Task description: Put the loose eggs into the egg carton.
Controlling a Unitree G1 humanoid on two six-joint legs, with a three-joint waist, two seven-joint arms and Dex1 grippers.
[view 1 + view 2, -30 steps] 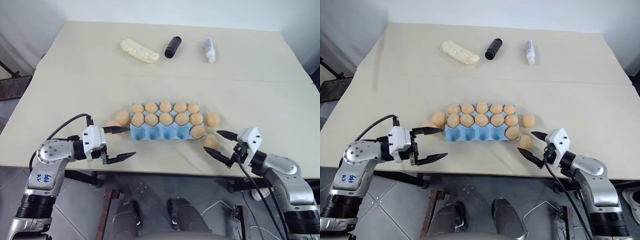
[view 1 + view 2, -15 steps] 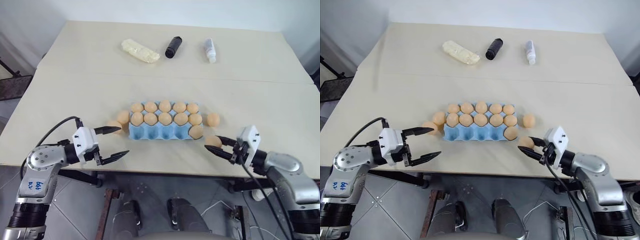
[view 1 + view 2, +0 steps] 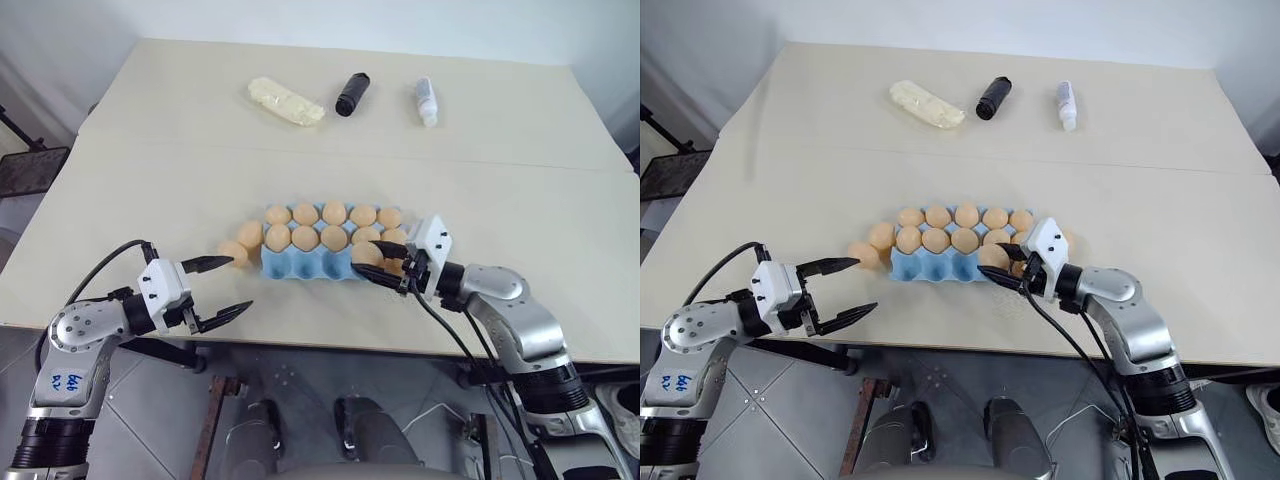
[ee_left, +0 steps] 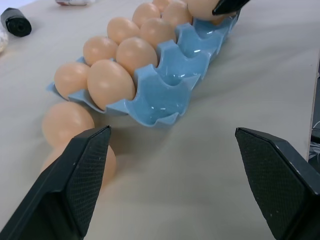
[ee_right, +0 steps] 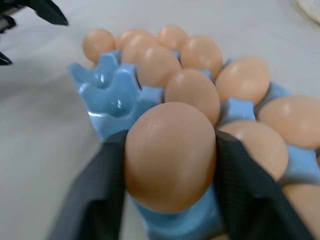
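Observation:
The light blue egg carton (image 3: 305,264) lies near the table's front, its two back rows filled with several tan eggs (image 3: 321,225). My right gripper (image 3: 367,259) is shut on one egg (image 5: 170,155) and holds it just over the carton's (image 5: 112,95) front row, towards the right end. Two loose eggs (image 3: 233,252) lie on the table against the carton's left end, and in the left wrist view the nearer of these eggs (image 4: 67,122) sits beside my left fingertip (image 4: 80,175). My left gripper (image 3: 222,286) stands open just left of the carton, near the front edge, with nothing in it.
At the far side of the table (image 3: 150,190) lie a pale yellow lumpy oblong (image 3: 286,101), a black cylinder (image 3: 351,93) and a small white bottle (image 3: 427,100). The table's front edge runs just under my left gripper.
My right gripper shut on an egg lying right of the carton, then carried it left and up over the front row. The left gripper drew slightly left and stayed open.

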